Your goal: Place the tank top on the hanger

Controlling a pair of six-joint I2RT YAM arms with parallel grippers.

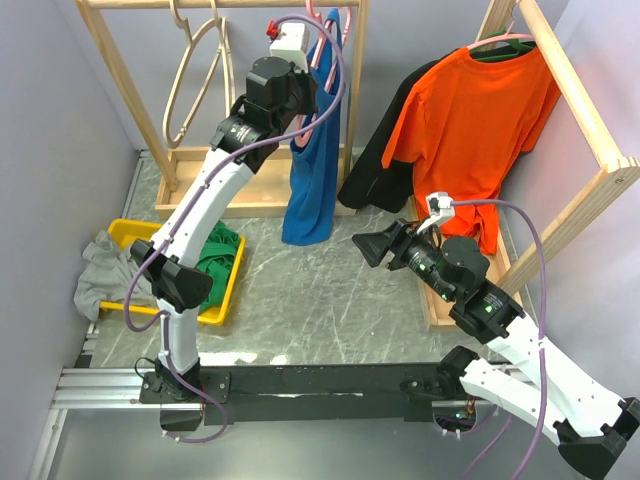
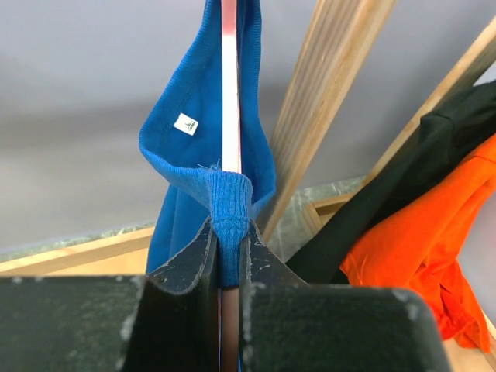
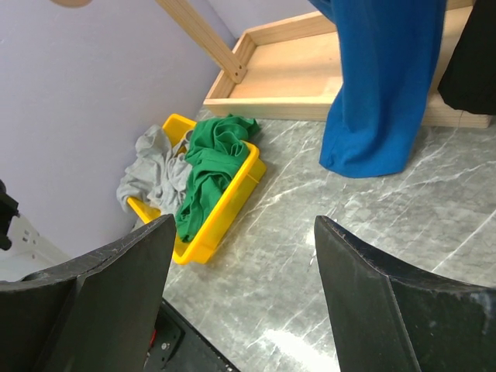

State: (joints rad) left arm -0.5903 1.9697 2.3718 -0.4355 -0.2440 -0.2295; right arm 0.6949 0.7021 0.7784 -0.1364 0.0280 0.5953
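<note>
left gripper (image 2: 229, 232): clamped tight, both pads squeezing a ribbed strap of the tank top (image 2: 174, 155), with the arm of the hanger (image 2: 230, 93) caught in the same pinch

hanger: thin pink bar running straight up out of that pinch, blue strap folded over it right at the fingertips

tank top: hangs from the left gripper's grip and loops up around the bar; the rest of the fabric drops well below the hand, hem down at the marble table (image 3: 310, 256), can't tell if it actually touches

white label (image 2: 185, 124): tiny tag on the inside of the blue fabric, just up and left of the fingers

wooden post (image 2: 325, 101): slanting up just right of the strap, behind it

black garment (image 2: 387, 201) and orange t-shirt (image 2: 411, 248): further out to the right of the left gripper, orange one lowest and farthest

right gripper (image 3: 244, 225): wide open, nothing in it, hovering over the marble table and well apart from the tank top, which hangs ahead and to the right of its fingers

yellow bin (image 3: 232, 201): ahead-left of the right gripper, sitting on the table

green garment (image 3: 213, 163): piled in the bin and flopping over its rim

grey cloth (image 3: 147, 174): spilling out the far left side of the bin
</note>
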